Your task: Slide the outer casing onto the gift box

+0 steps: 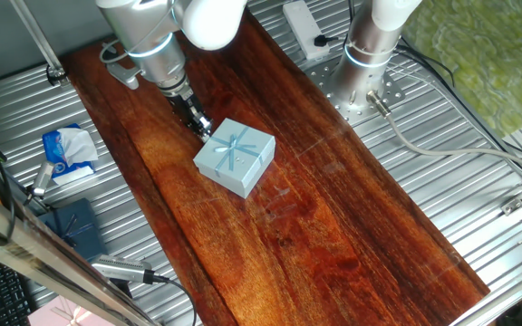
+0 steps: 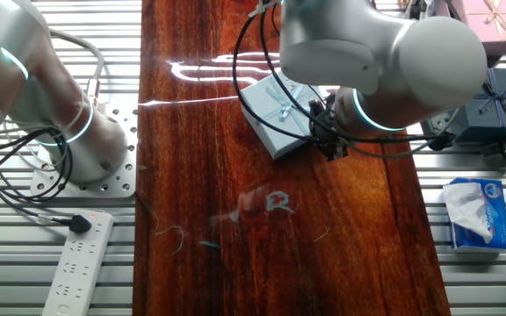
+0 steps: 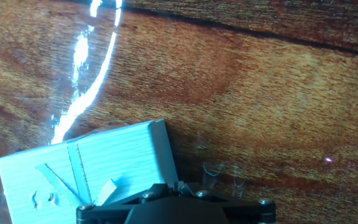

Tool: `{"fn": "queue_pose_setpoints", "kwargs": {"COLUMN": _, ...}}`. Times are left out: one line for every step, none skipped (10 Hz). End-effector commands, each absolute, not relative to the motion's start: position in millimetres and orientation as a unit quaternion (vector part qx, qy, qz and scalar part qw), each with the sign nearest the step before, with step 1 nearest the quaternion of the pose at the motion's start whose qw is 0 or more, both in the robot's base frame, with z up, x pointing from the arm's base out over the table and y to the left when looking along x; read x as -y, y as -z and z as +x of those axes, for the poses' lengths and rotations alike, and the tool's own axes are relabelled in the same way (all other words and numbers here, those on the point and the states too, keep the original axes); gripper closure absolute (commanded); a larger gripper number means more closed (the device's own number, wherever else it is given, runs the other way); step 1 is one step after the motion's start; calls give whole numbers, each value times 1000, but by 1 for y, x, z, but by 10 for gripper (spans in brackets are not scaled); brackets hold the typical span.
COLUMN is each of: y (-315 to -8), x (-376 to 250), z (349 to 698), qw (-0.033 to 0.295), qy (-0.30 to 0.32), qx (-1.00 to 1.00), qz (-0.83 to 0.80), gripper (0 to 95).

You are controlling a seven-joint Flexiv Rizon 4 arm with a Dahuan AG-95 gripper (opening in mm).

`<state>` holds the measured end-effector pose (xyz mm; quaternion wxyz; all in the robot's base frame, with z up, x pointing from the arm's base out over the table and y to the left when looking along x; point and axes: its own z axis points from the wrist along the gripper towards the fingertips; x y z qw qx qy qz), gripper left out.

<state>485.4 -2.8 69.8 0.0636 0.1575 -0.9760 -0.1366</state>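
The outer casing (image 1: 236,156) is a pale-blue square sleeve with a light-blue ribbon bow on top. It lies flat on the wooden table and also shows in the other fixed view (image 2: 279,110) and at the lower left of the hand view (image 3: 86,162). My gripper (image 1: 204,127) is low at the casing's back corner, with its fingertips together against the casing's side. It looks shut and empty, as it does in the other fixed view (image 2: 330,149) and the hand view (image 3: 174,185). The gift box tray is not visible; I cannot tell whether it is inside the casing.
A tissue pack (image 1: 68,154) and a dark navy box (image 1: 72,226) lie on the metal surface beside the board. A pink box (image 2: 490,17) sits at a corner. A second arm's base (image 1: 370,54) and a power strip (image 2: 77,263) stand on the other side.
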Motion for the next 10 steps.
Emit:
{"fn": "queue_pose_setpoints", "kwargs": {"y": -70, "x": 1, "z": 485, "qw": 64, "qy": 136, "qx": 976, "qz": 156, "gripper": 950}}
{"fn": "queue_pose_setpoints", "kwargs": {"y": -71, "x": 1, "z": 484, "qw": 64, "qy": 135, "qx": 977, "qz": 155, "gripper": 950}}
{"fn": "queue_pose_setpoints", "kwargs": {"y": -71, "x": 1, "z": 484, "qw": 64, "qy": 134, "qx": 977, "qz": 155, "gripper": 950}}
{"fn": "queue_pose_setpoints", "kwargs": {"y": -72, "x": 1, "z": 484, "qw": 64, "qy": 134, "qx": 977, "qz": 155, "gripper": 950}}
{"fn": "queue_pose_setpoints", "kwargs": {"y": -72, "x": 1, "z": 484, "qw": 65, "qy": 133, "qx": 977, "qz": 155, "gripper": 950}}
{"fn": "queue_pose_setpoints", "kwargs": {"y": -74, "x": 1, "z": 484, "qw": 65, "qy": 131, "qx": 977, "qz": 157, "gripper": 950}}
{"fn": "queue_pose_setpoints", "kwargs": {"y": -76, "x": 2, "z": 485, "qw": 66, "qy": 126, "qx": 976, "qz": 163, "gripper": 950}}
{"fn": "queue_pose_setpoints", "kwargs": {"y": -79, "x": 2, "z": 485, "qw": 67, "qy": 123, "qx": 976, "qz": 166, "gripper": 950}}
{"fn": "queue_pose_setpoints", "kwargs": {"y": -86, "x": 3, "z": 486, "qw": 72, "qy": 119, "qx": 976, "qz": 166, "gripper": 950}}
{"fn": "queue_pose_setpoints", "kwargs": {"y": -91, "x": 4, "z": 487, "qw": 75, "qy": 118, "qx": 977, "qz": 161, "gripper": 950}}
